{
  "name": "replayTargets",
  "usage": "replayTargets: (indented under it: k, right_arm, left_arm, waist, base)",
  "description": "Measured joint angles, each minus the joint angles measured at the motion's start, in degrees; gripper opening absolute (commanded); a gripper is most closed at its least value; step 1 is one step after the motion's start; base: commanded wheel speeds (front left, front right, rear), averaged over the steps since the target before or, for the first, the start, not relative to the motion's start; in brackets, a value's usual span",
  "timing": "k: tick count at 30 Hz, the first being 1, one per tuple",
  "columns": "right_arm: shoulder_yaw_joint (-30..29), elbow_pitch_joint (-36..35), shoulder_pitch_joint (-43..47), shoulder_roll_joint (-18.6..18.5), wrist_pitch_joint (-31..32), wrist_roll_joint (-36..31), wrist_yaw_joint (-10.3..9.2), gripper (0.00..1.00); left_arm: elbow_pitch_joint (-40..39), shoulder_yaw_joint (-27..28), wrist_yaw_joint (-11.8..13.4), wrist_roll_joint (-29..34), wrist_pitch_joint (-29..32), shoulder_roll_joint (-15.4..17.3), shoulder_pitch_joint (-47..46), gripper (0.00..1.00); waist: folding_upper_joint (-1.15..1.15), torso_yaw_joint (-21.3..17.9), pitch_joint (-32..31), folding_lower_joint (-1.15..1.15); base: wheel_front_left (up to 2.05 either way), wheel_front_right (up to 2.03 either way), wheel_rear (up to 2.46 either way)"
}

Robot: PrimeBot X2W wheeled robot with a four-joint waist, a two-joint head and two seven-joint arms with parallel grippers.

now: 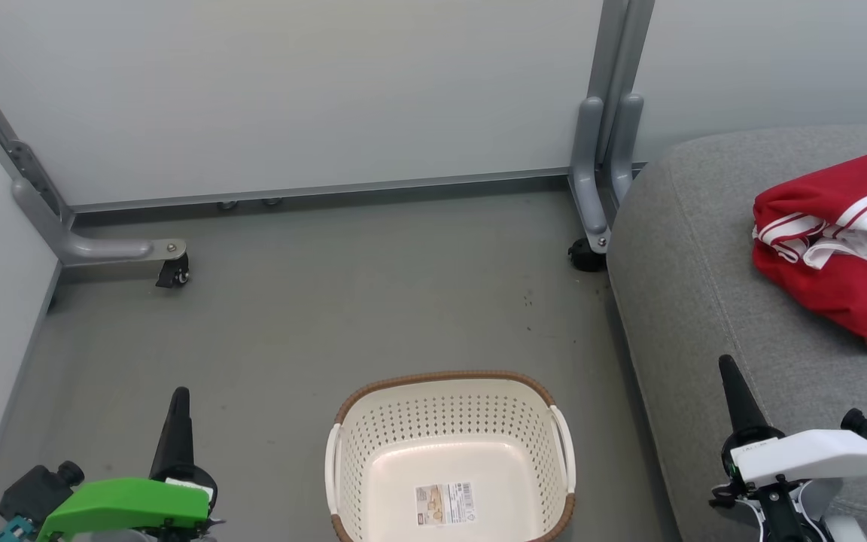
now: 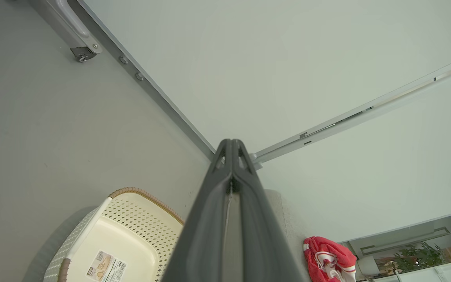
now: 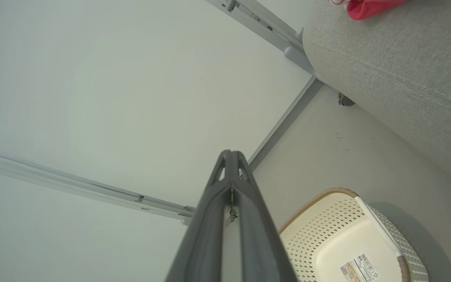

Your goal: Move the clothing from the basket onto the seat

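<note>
The left gripper (image 1: 179, 399) held its two dark fingers (image 2: 217, 219) pressed together, pointing straight out from its green wrist housing (image 1: 129, 503). The right gripper (image 1: 728, 369), ahead of its white wrist housing (image 1: 810, 454), was likewise closed.

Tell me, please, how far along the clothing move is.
Done: nothing yet; the basket holds only its sticker, and the red clothing lies heaped on the seat. In hand: nothing; the left hand and right hand are both shut and empty. Left: the red clothing.
</note>
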Motion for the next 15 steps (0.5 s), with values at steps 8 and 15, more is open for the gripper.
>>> replayTargets:
  k: [8, 15]
  right_arm:
    - [-0.64, 0.47, -1.10, 0.01, 1.24, 4.71, -0.01, 0.00]
    - [-1.15, 0.88, -1.47, 0.03, 2.30, 8.57, -0.01, 0.00]
  left_arm:
    - [0.34, 0.83, -0.45, -4.65, 1.27, 0.01, -0.87, 0.00]
    - [0.70, 1.45, -0.57, -8.58, 2.31, 0.01, -1.80, 0.00]
  waist:
    - [0.00, -0.05, 0.32, 0.00]
    - [0.00, -0.09, 0.59, 0.00]
  base:
    - [0.00, 0.00, 0.00]
    - [0.00, 0.00, 0.00]
